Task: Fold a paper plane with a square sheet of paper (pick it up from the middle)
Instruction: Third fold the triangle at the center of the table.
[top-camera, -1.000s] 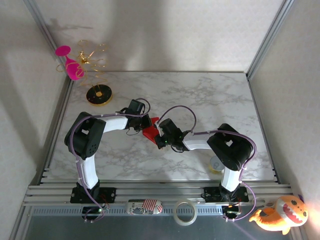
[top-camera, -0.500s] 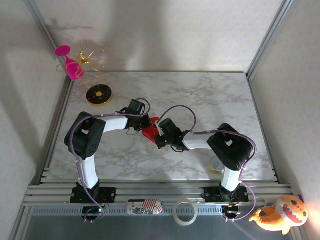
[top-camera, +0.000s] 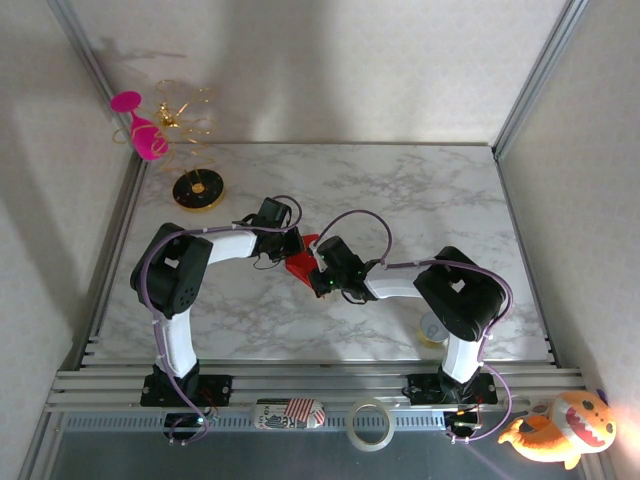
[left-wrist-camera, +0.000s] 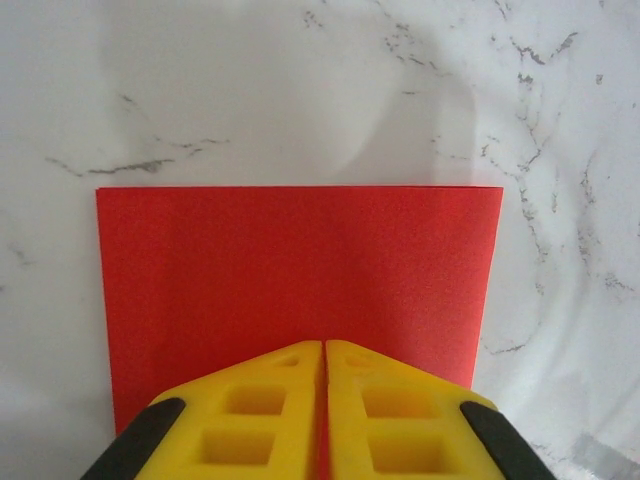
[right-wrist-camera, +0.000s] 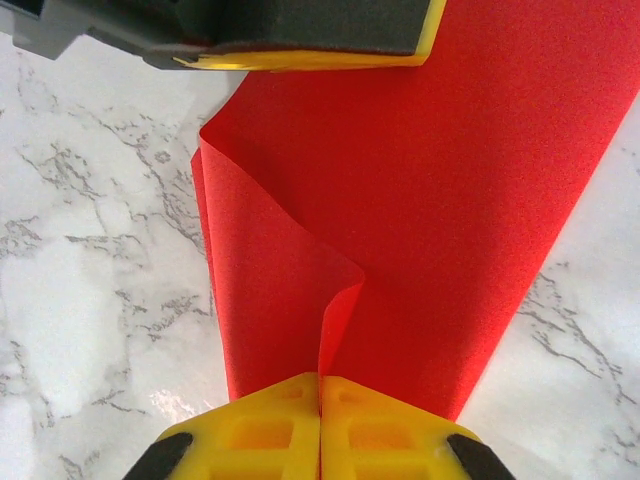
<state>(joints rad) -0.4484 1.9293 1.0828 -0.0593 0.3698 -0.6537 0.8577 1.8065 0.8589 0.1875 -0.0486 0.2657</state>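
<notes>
Paper, red and half-folded, is being pinched midway across the table by the left claw and the right claw, both pressed together on it. Hardly anything is being moved since a second ago, so a crease is likely being set.

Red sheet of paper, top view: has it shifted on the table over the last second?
No. The red sheet of paper lies where it did, at the same offset from the gold disc.
</notes>
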